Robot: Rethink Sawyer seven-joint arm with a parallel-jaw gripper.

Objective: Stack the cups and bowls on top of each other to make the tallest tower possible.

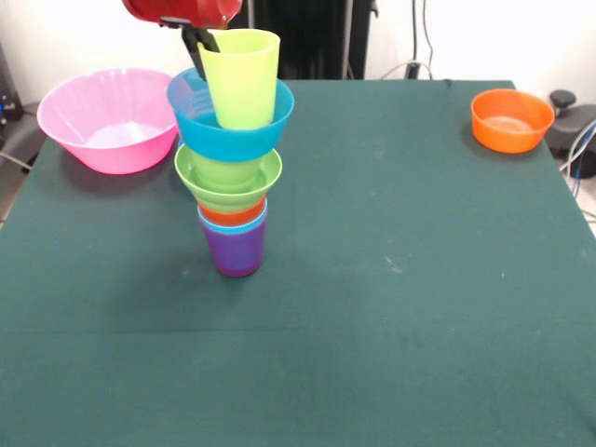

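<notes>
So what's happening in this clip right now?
A robot arm is building a tower of plastic cups and bowls on a green table. From the bottom: purple cup, light blue and orange rims, green bowl, blue bowl, and a yellow-green cup tilted on top. The pincer is right at that top cup's rim. A pink bowl and an orange bowl sit unused.
</notes>
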